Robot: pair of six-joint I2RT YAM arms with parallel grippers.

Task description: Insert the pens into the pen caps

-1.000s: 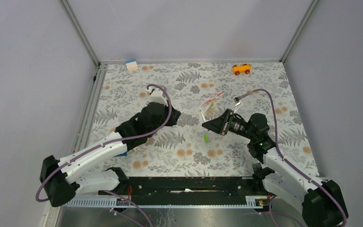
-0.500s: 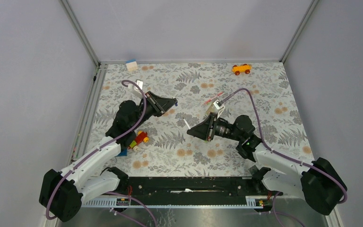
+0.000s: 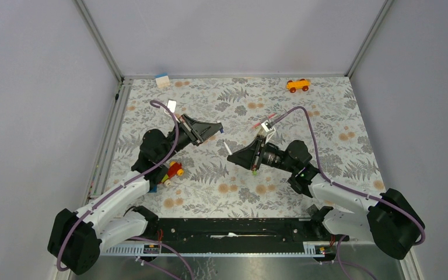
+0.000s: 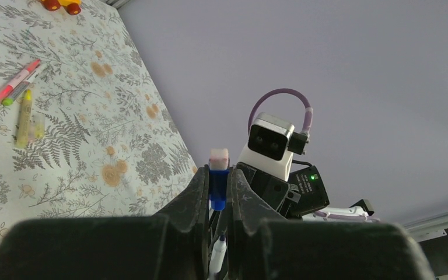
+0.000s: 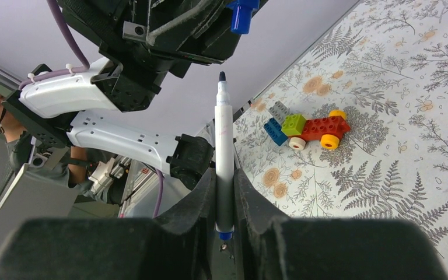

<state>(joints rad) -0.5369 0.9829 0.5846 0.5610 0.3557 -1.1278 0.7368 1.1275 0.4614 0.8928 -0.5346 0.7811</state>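
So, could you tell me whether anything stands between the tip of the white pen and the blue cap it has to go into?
Nothing visible does. In the right wrist view the pen points up through open air toward the cap, which sits slightly to the right of its line.

An orange toy car (image 3: 298, 85) is sitting near the far edge of the fern-patterned table (image 3: 210, 99), toward the right. Red, green and yellow toy bricks (image 3: 172, 171) are lying at left. A small white-and-blue item (image 3: 162, 80), possibly a block, is resting at the far-left corner.
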